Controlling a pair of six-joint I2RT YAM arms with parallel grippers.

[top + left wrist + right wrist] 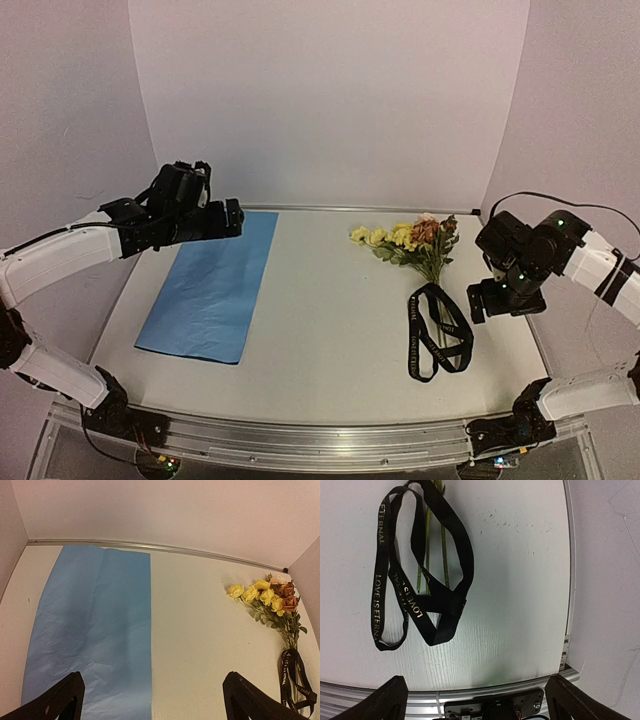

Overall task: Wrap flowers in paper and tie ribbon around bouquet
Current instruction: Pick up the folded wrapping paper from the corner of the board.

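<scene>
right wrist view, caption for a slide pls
Open right gripper above the looped black ribbon lying across thin green stems on the white table.
</scene>
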